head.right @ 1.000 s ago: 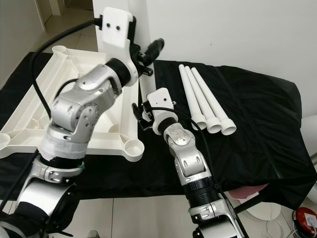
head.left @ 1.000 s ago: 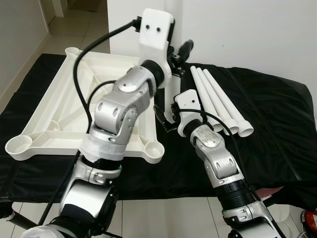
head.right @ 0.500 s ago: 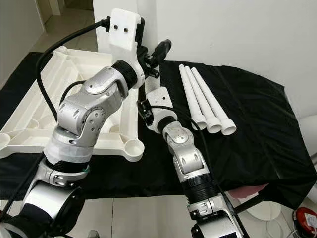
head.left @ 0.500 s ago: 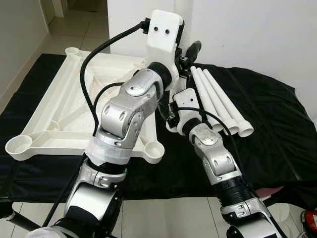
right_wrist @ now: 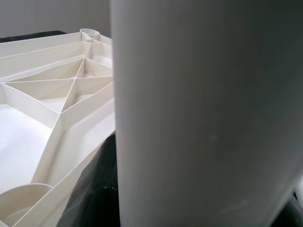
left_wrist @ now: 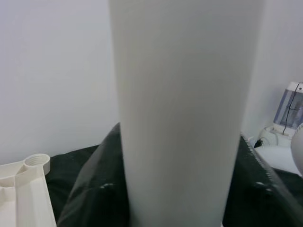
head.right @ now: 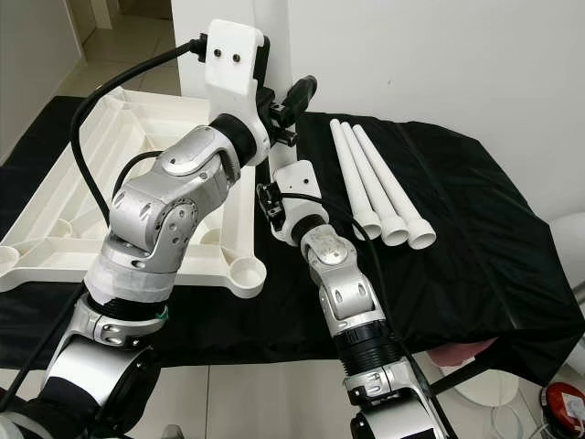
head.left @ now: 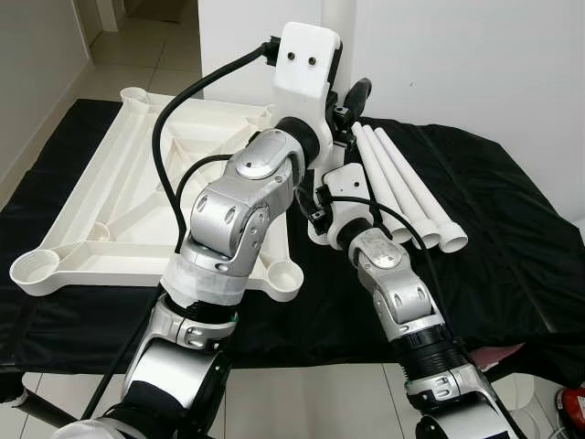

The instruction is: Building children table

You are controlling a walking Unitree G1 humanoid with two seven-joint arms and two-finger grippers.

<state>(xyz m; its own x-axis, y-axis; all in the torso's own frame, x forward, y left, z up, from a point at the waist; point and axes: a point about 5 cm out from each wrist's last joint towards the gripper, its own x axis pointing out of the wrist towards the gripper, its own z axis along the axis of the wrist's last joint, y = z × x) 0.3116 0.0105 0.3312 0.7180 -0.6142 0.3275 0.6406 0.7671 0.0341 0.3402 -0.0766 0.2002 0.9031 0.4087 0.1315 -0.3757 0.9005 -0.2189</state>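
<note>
Leg [left_wrist: 184, 113] upright close before my left gripper [head.left: 347, 105] and right gripper [head.left: 315, 197], by the right edge of the upturned tabletop [head.left: 91, 210]; whether either is clenched, I cannot tell; best kept plumb over a corner socket, then pressed straight down.

A black cloth [head.left: 512, 229] covers the counter; tiled floor [head.left: 146, 55] lies beyond, a white wall [head.left: 475, 64] behind.
</note>
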